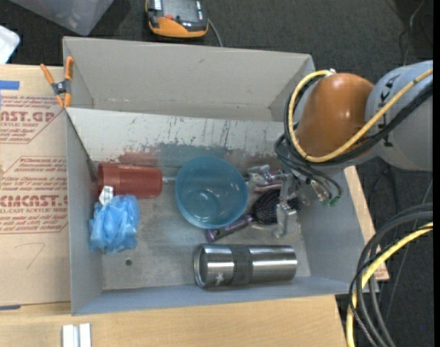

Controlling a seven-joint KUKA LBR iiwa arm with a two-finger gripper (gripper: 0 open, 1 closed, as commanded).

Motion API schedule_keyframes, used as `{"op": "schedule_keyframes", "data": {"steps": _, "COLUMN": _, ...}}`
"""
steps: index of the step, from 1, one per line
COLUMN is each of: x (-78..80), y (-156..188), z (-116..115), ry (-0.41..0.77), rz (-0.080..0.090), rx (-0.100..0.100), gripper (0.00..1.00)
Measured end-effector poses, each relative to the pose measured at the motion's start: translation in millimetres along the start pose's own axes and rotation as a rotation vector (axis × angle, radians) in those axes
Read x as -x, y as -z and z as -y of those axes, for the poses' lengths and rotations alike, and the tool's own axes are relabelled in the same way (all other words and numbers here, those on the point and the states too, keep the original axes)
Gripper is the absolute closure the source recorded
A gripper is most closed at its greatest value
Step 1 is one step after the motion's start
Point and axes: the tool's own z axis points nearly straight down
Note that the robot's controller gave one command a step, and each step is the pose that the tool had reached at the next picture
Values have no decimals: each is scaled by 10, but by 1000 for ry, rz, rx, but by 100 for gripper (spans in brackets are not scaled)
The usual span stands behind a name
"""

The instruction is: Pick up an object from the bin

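1. My gripper (287, 221) hangs low, fingers parted, nothing between them.
2. Just left of my fingers is a black brush (265, 208); whether it touches them I cannot tell.
3. Further left is a blue bowl (211, 191); in front of my fingers lies a steel tumbler (245, 264).

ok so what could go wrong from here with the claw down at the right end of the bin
1. The claw is by a black bristly thing and a purple handle close against the blue bowl; a pull might drag the bowl too.
2. The steel flask lies on its side nearby and could roll if bumped.
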Motion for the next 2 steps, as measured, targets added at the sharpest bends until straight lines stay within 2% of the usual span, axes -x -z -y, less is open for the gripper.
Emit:
{"op": "schedule_keyframes", "data": {"steps": 1, "x": 148, "y": 148, "z": 426, "ry": 242, "rz": 4, "rx": -2, "gripper": 0}}
{"op": "schedule_keyframes", "data": {"steps": 2, "x": 125, "y": -681, "z": 460, "ry": 173, "rz": 0, "rx": 5, "gripper": 0}}
